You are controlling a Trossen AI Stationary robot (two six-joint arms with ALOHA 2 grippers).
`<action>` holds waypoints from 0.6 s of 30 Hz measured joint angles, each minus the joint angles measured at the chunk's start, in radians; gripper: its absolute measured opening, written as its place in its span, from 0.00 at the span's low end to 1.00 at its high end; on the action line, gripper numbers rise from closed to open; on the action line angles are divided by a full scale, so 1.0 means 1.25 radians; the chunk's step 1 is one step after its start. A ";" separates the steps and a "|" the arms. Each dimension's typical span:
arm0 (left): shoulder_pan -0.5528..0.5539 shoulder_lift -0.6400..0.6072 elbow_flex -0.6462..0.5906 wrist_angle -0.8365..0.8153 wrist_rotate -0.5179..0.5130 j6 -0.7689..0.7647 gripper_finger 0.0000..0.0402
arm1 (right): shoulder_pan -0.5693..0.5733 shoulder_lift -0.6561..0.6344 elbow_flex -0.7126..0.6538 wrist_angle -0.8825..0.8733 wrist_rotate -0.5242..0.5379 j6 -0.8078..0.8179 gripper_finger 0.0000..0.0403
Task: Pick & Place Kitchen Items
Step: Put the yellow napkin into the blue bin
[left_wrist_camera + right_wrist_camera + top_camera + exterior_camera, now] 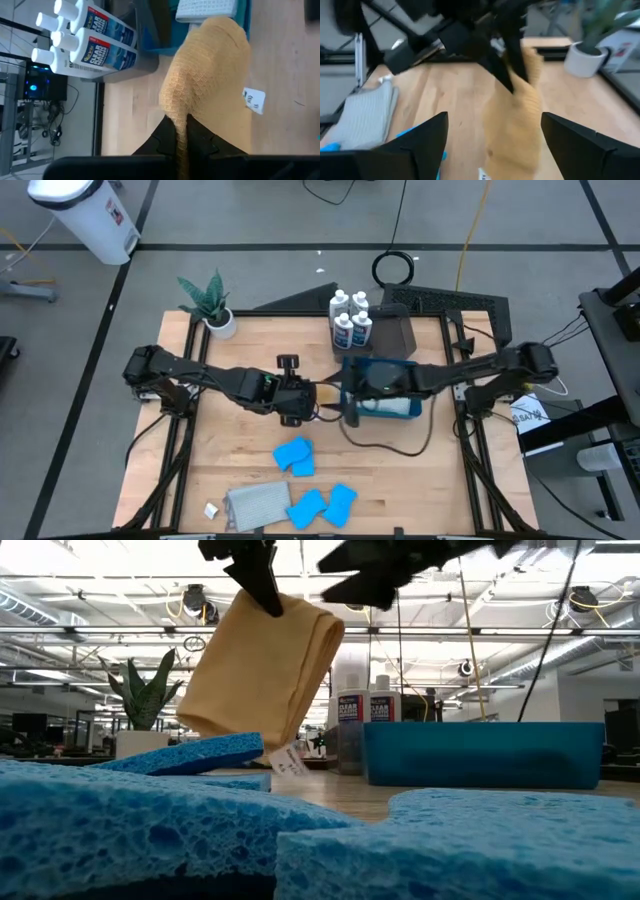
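A folded orange cloth hangs over the middle of the table, just left of the blue bin, with my left gripper shut on its top. A white tag dangles from its lower edge. My right gripper stands open, level with the cloth on its right. Its fingers are spread wide on either side and apart from it. White bottles stand at the far edge. Blue sponges and a grey cloth lie near the front. My left gripper pinches the orange cloth's top folded edge between its two fingers, several layers together. The fingers come slanting down from the table's left. The cloth hangs slack and tilted below them, its lower edge above the tabletop.
A potted plant stands at the far left corner. A dark tray holds the bottles behind the bin. A white item lies in the bin. Bare wood shows on the left half of the table.
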 joint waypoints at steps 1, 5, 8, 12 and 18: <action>-0.002 0.000 0.000 0.000 0.006 0.000 0.03 | -0.005 0.023 0.021 -0.011 -0.015 -0.005 0.75; -0.006 0.000 0.000 0.000 0.058 0.000 0.03 | -0.024 0.088 0.067 -0.024 -0.026 -0.019 0.72; -0.012 0.000 0.000 0.000 0.070 -0.003 0.03 | -0.037 0.113 0.076 -0.008 -0.036 -0.029 0.71; -0.016 0.000 0.000 0.000 0.072 0.000 0.03 | -0.049 0.140 0.076 0.006 -0.081 -0.023 0.68; -0.016 0.000 0.000 0.011 0.100 0.000 0.03 | -0.050 0.157 0.075 0.034 -0.086 -0.023 0.65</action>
